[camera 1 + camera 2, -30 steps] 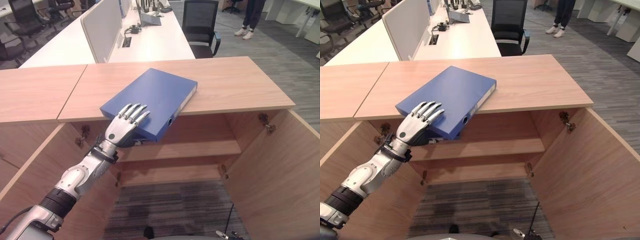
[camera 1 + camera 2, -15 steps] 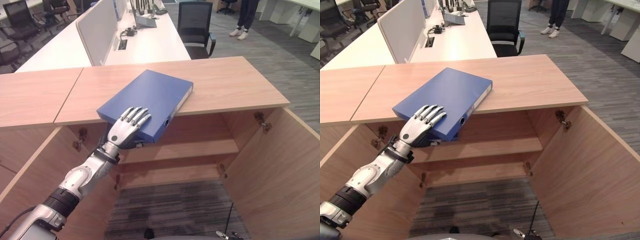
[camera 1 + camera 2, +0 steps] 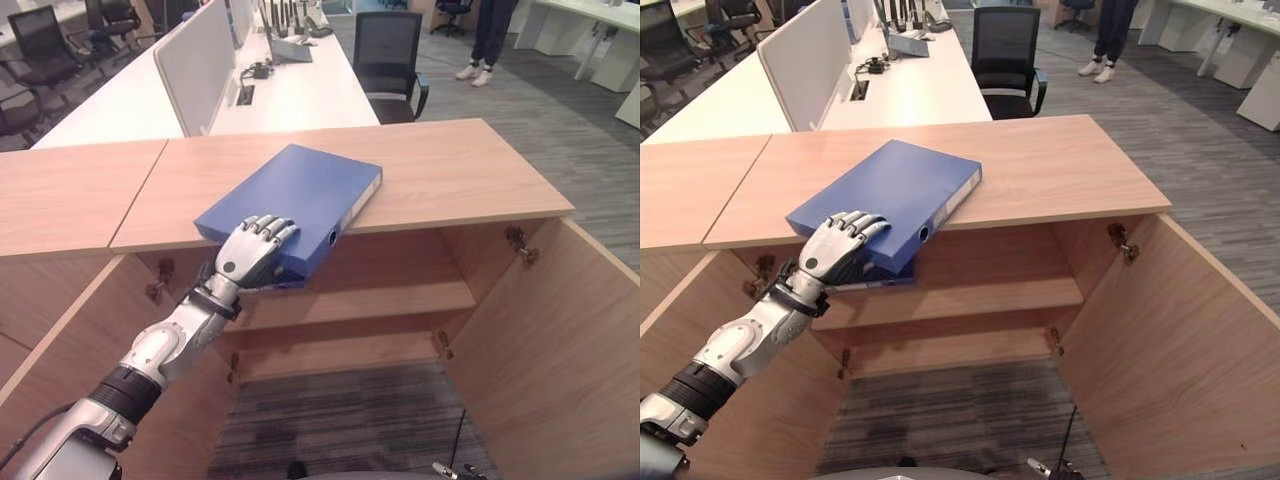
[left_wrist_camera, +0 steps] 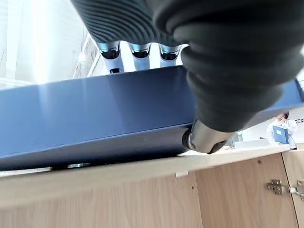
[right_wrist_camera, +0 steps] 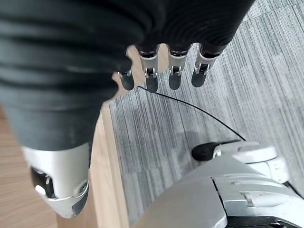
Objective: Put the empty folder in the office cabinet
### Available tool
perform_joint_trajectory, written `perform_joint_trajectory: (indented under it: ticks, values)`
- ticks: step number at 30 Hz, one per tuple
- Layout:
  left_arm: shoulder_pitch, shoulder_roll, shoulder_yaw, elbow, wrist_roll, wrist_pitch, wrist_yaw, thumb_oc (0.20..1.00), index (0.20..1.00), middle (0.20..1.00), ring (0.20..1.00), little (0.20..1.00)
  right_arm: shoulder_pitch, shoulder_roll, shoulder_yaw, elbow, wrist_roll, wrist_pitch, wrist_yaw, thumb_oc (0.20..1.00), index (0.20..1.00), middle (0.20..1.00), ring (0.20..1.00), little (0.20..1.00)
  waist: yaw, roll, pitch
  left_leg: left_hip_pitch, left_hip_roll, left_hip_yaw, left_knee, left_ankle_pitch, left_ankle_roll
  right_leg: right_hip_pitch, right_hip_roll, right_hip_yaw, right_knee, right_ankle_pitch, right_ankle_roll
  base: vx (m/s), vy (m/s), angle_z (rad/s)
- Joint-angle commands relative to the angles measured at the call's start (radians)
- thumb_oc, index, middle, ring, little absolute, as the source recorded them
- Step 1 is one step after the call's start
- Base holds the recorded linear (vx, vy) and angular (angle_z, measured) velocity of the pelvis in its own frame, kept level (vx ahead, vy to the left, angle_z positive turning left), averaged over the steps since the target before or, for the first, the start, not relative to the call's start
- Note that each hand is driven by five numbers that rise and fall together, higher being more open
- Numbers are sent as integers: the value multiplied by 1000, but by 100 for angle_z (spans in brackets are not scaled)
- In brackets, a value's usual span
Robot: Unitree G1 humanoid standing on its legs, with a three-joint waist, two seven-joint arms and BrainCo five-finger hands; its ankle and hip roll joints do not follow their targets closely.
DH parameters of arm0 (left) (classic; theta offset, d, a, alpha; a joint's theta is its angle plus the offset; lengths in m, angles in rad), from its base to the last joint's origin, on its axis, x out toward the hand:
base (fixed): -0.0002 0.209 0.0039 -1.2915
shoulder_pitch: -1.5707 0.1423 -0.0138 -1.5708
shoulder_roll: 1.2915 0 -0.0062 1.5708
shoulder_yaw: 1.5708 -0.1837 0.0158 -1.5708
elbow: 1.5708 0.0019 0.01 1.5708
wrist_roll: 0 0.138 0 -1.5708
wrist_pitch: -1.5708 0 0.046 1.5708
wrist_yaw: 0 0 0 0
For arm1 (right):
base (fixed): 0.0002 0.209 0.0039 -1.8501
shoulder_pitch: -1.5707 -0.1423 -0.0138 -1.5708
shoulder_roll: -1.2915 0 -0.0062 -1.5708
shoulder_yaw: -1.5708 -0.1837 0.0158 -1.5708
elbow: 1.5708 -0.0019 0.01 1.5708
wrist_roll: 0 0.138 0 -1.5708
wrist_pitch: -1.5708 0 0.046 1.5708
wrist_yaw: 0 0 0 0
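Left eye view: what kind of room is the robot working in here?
Most likely an open-plan office. Behind the wooden cabinet run long white desks split by a divider panel, with black swivel chairs pulled up. The left robot hand grips a blue folder lying on the cabinet top.

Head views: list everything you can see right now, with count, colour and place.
Folders: two, blue, one flat on the cabinet top, near corner overhanging the front edge, one below it inside the cabinet.
Cabinet: one, light wood, doors open.
Shelf: one, light wood, inside the cabinet.
Desks: several, white, behind the cabinet.
Divider: one, pale grey, between desks.
Chairs: several, black, one right of the long desk, others farther back.
Person: one, dark trousers, white shoes, far right.
Left hand: fingers on top of the folder's near corner, thumb beneath.
Right hand: low over the carpet, relaxed, holding nothing.
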Motion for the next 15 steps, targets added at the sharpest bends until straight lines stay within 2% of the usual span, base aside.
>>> perform_joint_trajectory:
  ticks: [1, 10, 15]
  values:
    - [-114, -9, 21, 34, -8, 13, -10, 200, 200, 200, 200, 200, -55, -15, -8, 16, 33, -17, -6, 1000, 1000, 1000, 1000, 1000, 10, -10, 63, 84, 39, 20, 13, -125, -36, 5, -11, -27, 7, -27, 64, 0, 0, 0]
    - [-104, -16, 61, 12, -46, 8, 1, 200, 200, 200, 200, 200, -56, -7, -15, 17, 46, -15, -5, 1000, 1000, 1000, 1000, 1000, 12, -12, 61, 85, 38, 21, 13, -125, -35, 7, -11, -27, 7, -28, 63, 0, 0, 0]
    - [-108, -39, 152, -55, -137, 8, 26, 200, 200, 200, 200, 200, -60, 2, -16, 19, 52, -11, -8, 1000, 1000, 1000, 1000, 1000, 15, -12, 58, 85, 39, 19, 13, -122, -37, 8, -13, -31, 8, -28, 60, 0, 0, 0]
